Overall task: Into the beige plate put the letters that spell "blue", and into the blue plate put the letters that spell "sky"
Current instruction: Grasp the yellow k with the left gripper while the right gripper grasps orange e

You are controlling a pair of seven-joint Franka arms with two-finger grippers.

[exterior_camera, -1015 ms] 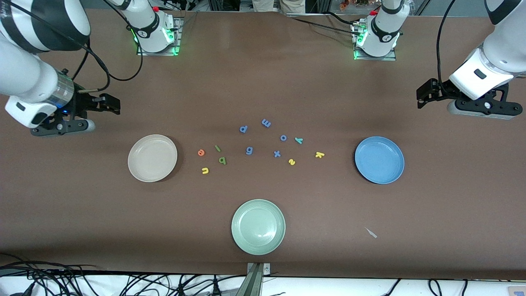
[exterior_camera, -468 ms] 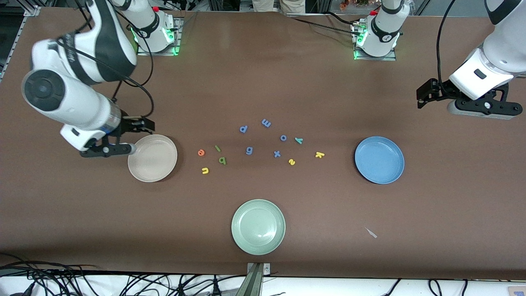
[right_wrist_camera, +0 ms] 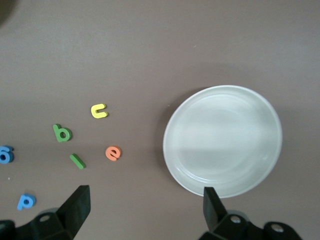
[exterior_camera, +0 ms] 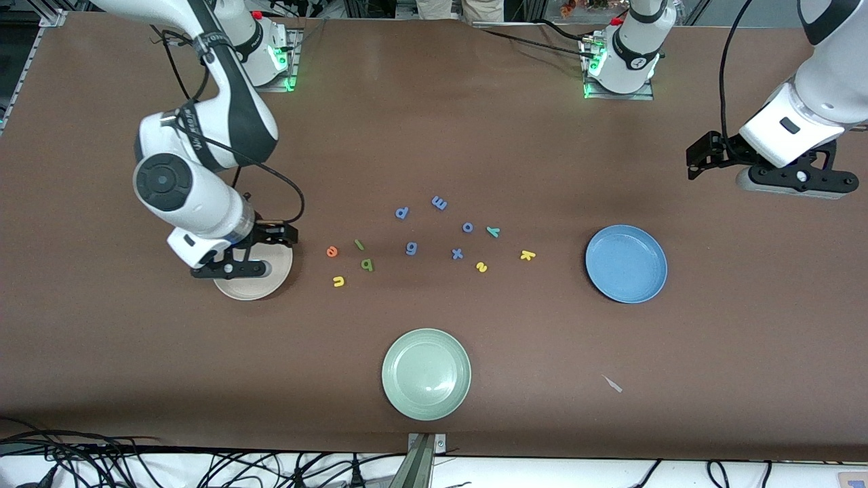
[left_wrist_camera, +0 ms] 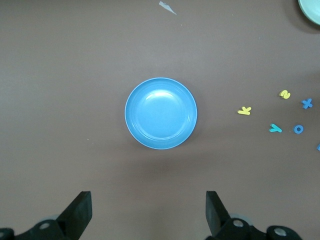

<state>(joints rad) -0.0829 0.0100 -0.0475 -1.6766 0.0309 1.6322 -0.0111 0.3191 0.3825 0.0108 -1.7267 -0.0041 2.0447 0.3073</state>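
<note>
The beige plate (exterior_camera: 252,291) (right_wrist_camera: 222,140) lies toward the right arm's end, partly under my open, empty right gripper (exterior_camera: 283,234) (right_wrist_camera: 145,207), which hangs over its edge nearest the letters. Beside it lie orange e (exterior_camera: 331,251) (right_wrist_camera: 113,153), thin green l (exterior_camera: 359,245) (right_wrist_camera: 77,161), dark green b (exterior_camera: 367,265) (right_wrist_camera: 62,133) and yellow u (exterior_camera: 338,281) (right_wrist_camera: 99,110). Yellow s (exterior_camera: 481,267) (left_wrist_camera: 285,94), yellow k (exterior_camera: 527,255) (left_wrist_camera: 244,110) and teal y (exterior_camera: 493,231) (left_wrist_camera: 275,128) lie beside the blue plate (exterior_camera: 626,263) (left_wrist_camera: 161,113). My left gripper (exterior_camera: 700,153) (left_wrist_camera: 148,212) waits open above bare table.
Blue letters p (exterior_camera: 401,213), m (exterior_camera: 439,202), o (exterior_camera: 468,227), g (exterior_camera: 411,248) and x (exterior_camera: 457,254) lie among the others. A pale green plate (exterior_camera: 426,373) sits nearer the front camera. A small pale scrap (exterior_camera: 612,383) lies near the front edge.
My right arm has swung in from its end of the table toward the middle and now hangs over the beige plate. The left arm has barely moved. No letter has shifted.
</note>
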